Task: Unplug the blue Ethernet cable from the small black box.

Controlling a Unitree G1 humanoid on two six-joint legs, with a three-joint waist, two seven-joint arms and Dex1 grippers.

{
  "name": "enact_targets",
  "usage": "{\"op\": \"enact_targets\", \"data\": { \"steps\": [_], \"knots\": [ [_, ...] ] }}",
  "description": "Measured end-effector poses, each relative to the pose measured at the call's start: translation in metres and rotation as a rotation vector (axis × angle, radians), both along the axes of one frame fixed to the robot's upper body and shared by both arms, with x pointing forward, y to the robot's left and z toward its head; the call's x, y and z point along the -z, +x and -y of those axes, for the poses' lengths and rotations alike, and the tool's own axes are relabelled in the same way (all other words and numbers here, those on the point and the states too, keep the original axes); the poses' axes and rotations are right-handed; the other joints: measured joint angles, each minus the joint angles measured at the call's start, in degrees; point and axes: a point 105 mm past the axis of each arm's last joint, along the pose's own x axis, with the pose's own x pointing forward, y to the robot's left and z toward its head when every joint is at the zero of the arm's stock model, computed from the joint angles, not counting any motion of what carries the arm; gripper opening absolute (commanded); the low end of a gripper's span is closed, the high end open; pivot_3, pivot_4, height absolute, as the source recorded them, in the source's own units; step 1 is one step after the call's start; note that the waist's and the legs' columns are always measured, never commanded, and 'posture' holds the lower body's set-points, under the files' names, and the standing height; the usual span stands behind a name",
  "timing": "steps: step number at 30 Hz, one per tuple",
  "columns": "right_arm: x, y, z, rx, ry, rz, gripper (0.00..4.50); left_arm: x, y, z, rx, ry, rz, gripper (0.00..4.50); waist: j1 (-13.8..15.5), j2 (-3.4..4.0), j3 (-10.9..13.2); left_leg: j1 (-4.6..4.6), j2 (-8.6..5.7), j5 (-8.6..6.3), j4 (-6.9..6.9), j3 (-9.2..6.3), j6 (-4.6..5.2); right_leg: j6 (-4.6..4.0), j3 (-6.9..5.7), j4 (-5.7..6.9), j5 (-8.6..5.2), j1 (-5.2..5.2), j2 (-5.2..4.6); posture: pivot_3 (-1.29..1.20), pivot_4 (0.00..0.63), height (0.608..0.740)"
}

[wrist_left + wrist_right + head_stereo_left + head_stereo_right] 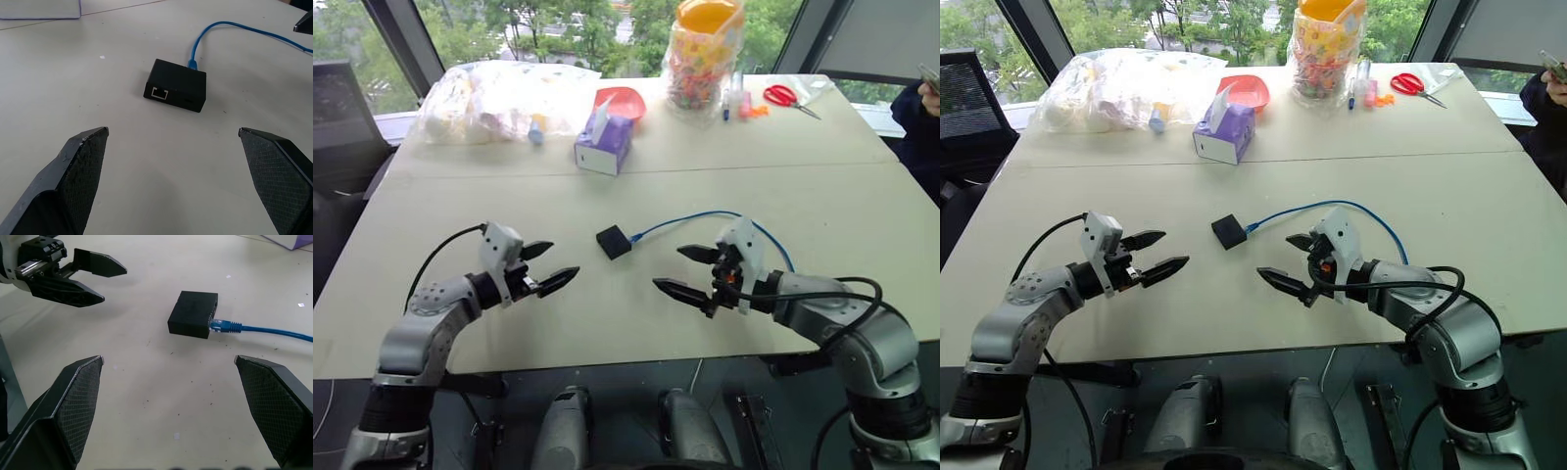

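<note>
Left tool point(548, 266) and right tool point(684, 269) wide open, empty, flanking small black box point(613, 242), cable plugged in

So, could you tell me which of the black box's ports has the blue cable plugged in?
The port on the black box facing the right gripper holds the blue cable; the side facing the left gripper shows an empty port.

The blue Ethernet cable point(705, 216) runs behind the right gripper point(690, 269), so its far end is hidden. At the picture's right edge a person's sleeve point(918, 132) is cut off, and the bag's point(504, 98) contents are too blurred to tell.
</note>
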Motion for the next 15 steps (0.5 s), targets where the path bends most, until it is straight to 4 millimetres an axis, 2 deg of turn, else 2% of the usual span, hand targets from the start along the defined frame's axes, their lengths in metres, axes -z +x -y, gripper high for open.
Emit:
{"op": "enact_targets", "data": {
  "steps": [15],
  "knots": [
    [-0.011,0.001,0.004,-0.041,-0.052,0.025,4.5,-0.005,0.003,-0.003,0.013,0.038,0.015,4.47,0.0,0.0,0.0,-0.01,0.0,0.01,0.03,-0.01,0.02,0.01,0.0,0.05,0.0,0.0,0.03,0.0,0.15,0.735]
  ]
}}
